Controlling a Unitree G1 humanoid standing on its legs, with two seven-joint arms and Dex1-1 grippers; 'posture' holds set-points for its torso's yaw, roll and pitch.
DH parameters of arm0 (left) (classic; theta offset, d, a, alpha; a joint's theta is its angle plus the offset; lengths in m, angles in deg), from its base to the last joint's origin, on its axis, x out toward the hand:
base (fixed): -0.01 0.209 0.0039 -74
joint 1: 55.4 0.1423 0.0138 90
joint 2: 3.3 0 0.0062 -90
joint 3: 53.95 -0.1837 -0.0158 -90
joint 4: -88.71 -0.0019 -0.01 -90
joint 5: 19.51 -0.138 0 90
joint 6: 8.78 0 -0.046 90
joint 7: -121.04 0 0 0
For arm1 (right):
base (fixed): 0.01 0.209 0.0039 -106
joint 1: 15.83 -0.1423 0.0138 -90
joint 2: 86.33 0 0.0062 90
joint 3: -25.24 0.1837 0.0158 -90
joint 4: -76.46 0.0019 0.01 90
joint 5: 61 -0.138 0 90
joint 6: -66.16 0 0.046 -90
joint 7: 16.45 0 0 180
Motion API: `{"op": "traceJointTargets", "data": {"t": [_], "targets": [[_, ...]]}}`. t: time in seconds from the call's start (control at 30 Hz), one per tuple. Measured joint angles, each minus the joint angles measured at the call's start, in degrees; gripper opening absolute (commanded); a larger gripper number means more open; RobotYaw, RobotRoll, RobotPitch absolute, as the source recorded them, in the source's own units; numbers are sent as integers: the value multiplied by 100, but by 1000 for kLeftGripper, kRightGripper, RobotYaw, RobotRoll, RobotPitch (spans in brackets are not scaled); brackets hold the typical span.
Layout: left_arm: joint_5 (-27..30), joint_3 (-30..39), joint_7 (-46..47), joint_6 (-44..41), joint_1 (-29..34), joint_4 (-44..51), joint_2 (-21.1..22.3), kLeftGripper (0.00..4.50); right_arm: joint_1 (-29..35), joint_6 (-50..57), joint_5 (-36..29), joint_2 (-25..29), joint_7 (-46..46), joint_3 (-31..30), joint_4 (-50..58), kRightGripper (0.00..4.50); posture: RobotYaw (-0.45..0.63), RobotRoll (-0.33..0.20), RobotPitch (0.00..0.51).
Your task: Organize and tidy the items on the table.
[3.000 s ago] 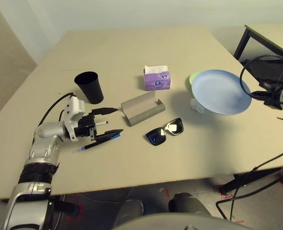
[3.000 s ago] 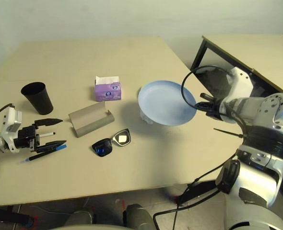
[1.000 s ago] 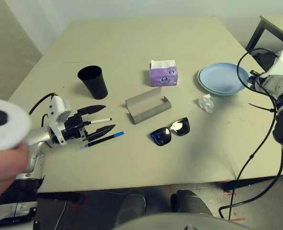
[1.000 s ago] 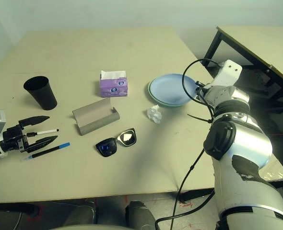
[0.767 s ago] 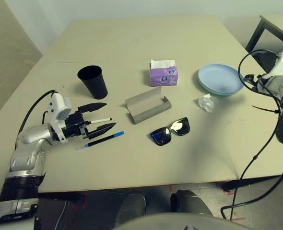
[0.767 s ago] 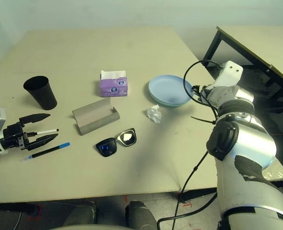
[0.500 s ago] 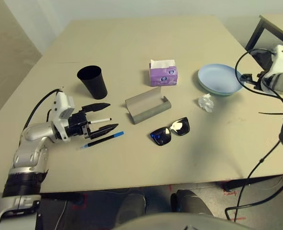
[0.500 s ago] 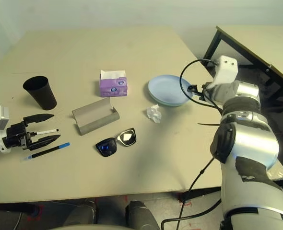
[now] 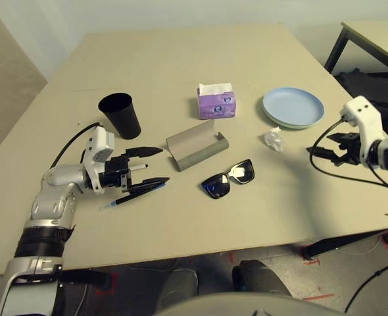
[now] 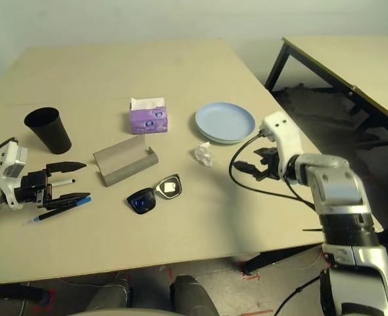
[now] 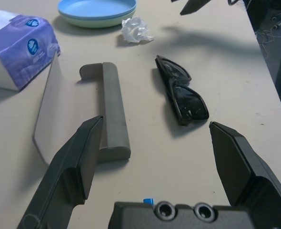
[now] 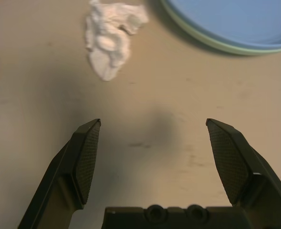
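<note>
Crumpled white paper ball (image 12: 111, 34) lies centre-right of the head frames on the plain light beige table (image 9: 181, 59), just below-left of the stacked blue-over-green plates (image 9: 293, 107); likely feather-light and soft, so it will squash and may skid; best pinched across the middle. Right gripper (image 10: 255, 166) hovers just right of it, jaws spread wide, holding nothing. Plates look rigid and smooth, probably slippery, so take them at the rim. Black sunglasses (image 9: 227, 179), centre frame, look fragile with glossy lenses; grab at the bridge or frame. Open grey glasses case (image 9: 196, 145) above-left of them seems stiff and light. Left gripper (image 9: 146, 168) at left of frame, jaws wide and empty, straddling the white marker (image 9: 137, 167), with the blue-capped pen (image 9: 133, 195) just under its lower finger; both are thin and apt to roll. Black plastic cup (image 9: 120, 115) upper left, purple tissue box (image 9: 216, 103) upper centre. Hard to tell: whether the lower finger touches the pen; the green plate shows as a rim sliver.
</note>
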Motion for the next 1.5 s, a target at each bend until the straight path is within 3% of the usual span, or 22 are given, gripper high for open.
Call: {"op": "traceJointTargets", "data": {"t": [0.43, 1.0, 1.1, 1.43, 1.5], "targets": [[-92, 1, -23, 99, -114, -156, 34, 4500, -576, -811, 205, -1056, 508, -469, -718, 4459, -6, 0, 22], [-125, 54, 81, 161, -91, -186, 36, 4500, -1342, -1560, 652, -1697, 926, -736, -2433, 4459, 8, 0, 22], [-125, 71, 101, 177, -58, -185, 35, 4500, -1506, -1638, 690, -1787, 1023, -716, -2719, 3817, 13, 0, 19], [-125, 130, 135, 216, -35, -185, 32, 4500, -1635, -1785, 731, -1909, 1044, -693, -3027, 103, 15, 0, 18], [-125, 131, 135, 228, -34, -185, 32, 4500, -1635, -1787, 734, -1908, 1043, -680, -3027, 43, 10, 0, 18]]}}
